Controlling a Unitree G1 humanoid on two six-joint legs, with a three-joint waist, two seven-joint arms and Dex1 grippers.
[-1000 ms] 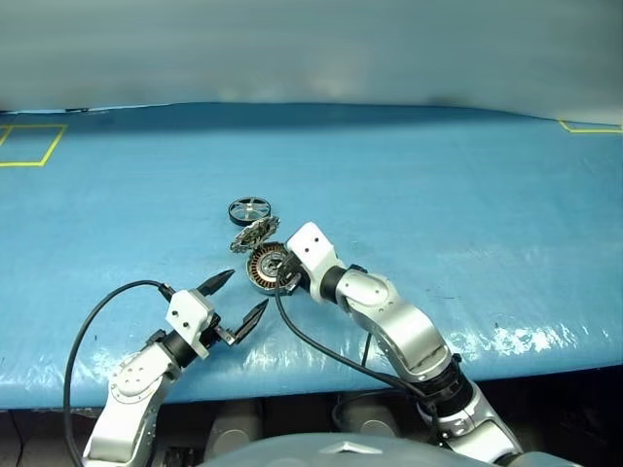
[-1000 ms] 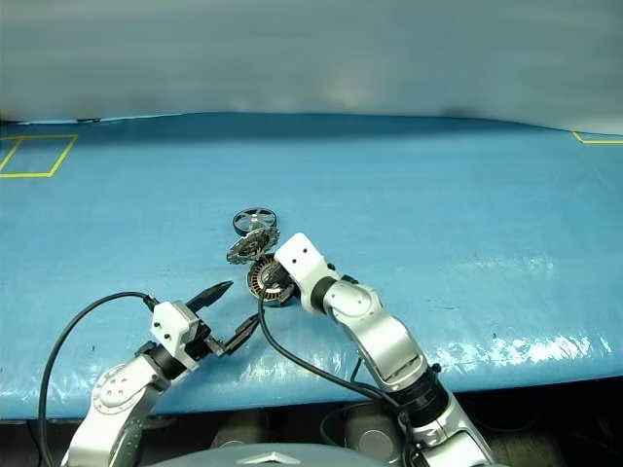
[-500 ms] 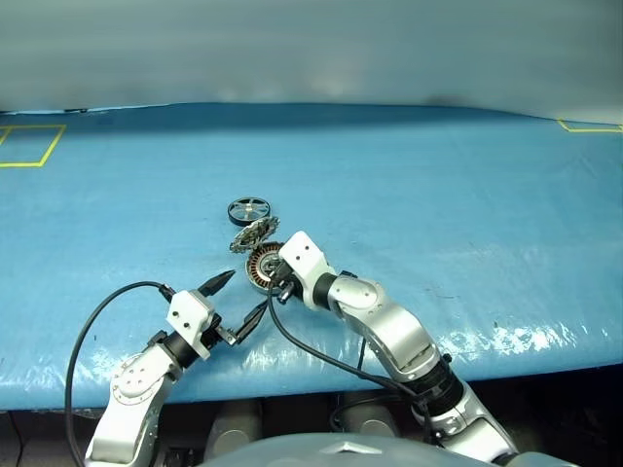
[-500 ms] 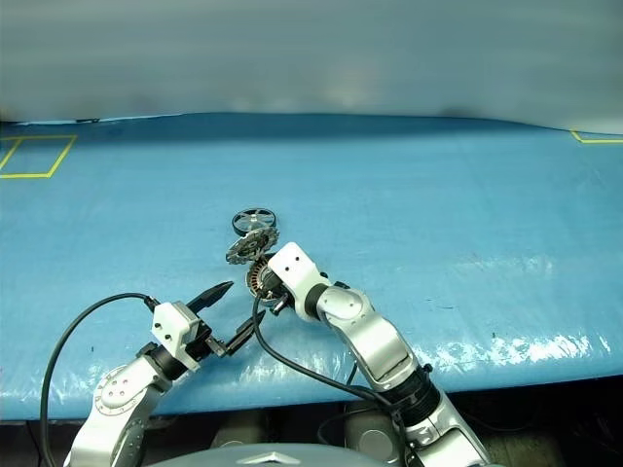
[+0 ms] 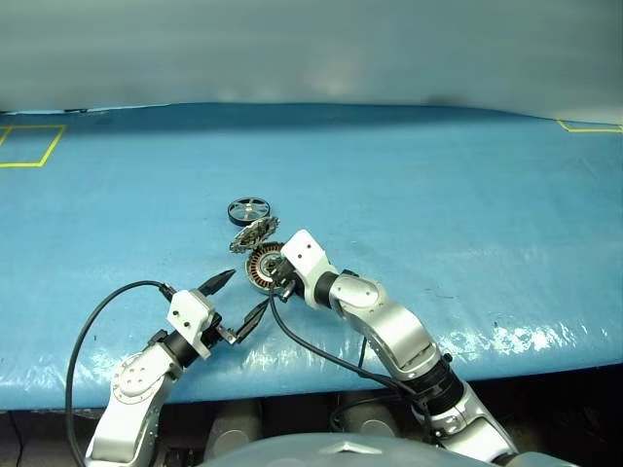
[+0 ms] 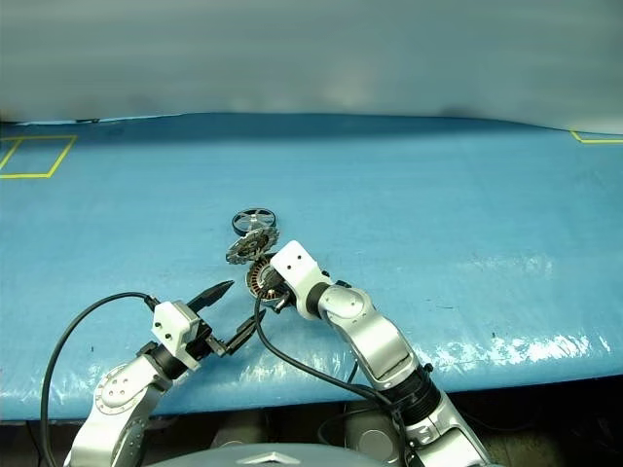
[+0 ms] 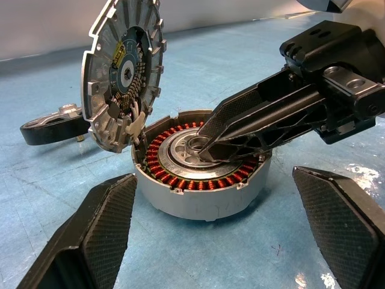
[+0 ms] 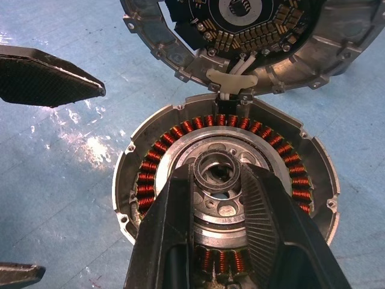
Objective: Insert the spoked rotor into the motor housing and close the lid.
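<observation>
The motor housing [image 7: 198, 203] sits on the blue table with its copper windings showing. Its lid [image 7: 123, 66] stands open and nearly upright on the hinge at the far rim. The spoked rotor [image 5: 249, 208] lies flat on the table just beyond the lid. My right gripper [image 7: 206, 143] reaches down into the housing, its two fingers [image 8: 180, 223] closed on either side of the central hub [image 8: 216, 170]. My left gripper [image 5: 248, 290] hovers open just short of the housing on its near left side, holding nothing.
The table is covered by a blue sheet [image 5: 438, 195] with yellow tape marks at the far left [image 5: 29, 146] and far right [image 5: 589, 126] corners. Black cables [image 5: 92, 326] trail from both wrists over the near edge.
The right wrist has settled slightly lower and to the left over the housing. The left arm, lid and rotor are unchanged.
</observation>
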